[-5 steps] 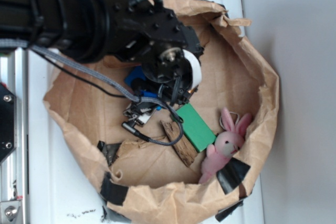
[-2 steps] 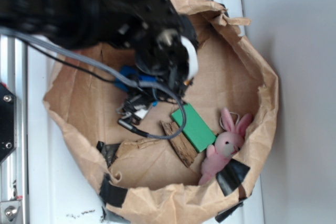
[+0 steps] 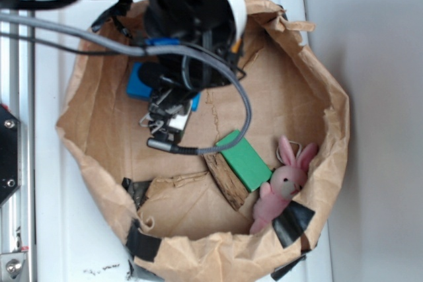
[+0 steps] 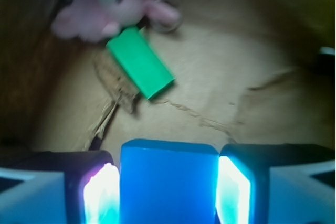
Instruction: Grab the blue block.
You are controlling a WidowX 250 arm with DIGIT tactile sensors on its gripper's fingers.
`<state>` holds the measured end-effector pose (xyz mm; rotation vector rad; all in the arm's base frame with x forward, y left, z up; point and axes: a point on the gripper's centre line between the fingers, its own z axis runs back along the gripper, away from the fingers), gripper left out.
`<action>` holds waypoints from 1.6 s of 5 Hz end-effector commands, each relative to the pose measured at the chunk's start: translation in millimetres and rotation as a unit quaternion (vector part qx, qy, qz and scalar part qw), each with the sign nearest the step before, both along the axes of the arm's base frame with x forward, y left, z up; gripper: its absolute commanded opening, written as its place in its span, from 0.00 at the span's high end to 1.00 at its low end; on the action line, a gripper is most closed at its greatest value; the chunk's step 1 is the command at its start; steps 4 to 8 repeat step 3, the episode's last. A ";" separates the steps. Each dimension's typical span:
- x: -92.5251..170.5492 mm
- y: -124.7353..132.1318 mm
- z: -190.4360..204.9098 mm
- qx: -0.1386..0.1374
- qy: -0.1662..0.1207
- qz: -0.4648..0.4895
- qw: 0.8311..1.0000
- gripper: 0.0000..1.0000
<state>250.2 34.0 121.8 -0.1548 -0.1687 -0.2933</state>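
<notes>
The claw [image 3: 173,107], seen from outside, hangs over the paper bag [image 3: 317,84], the blue block [image 3: 139,82] showing at its left edge, partly hidden by the arm. In the wrist view the block [image 4: 168,182] sits squarely between both pads [image 4: 100,195], which are closed against its sides; the green block [image 4: 140,62] lies well ahead.

Arm and cables hid most of the blue block [image 3: 137,82]; the wrist view cropped its lower part and blurred the green block [image 4: 140,62].
</notes>
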 end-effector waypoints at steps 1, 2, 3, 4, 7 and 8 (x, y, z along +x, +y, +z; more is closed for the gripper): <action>7.9 -23.0 41.0 0.036 0.019 0.139 0.989 1.00; 12.1 -30.6 44.5 0.049 0.023 0.152 0.987 1.00; 12.8 -34.1 44.7 0.075 0.020 0.127 0.989 1.00; 12.8 -34.1 44.7 0.075 0.020 0.127 0.989 1.00; 12.8 -34.1 44.7 0.075 0.020 0.127 0.989 1.00; 12.8 -34.1 44.7 0.075 0.020 0.127 0.989 1.00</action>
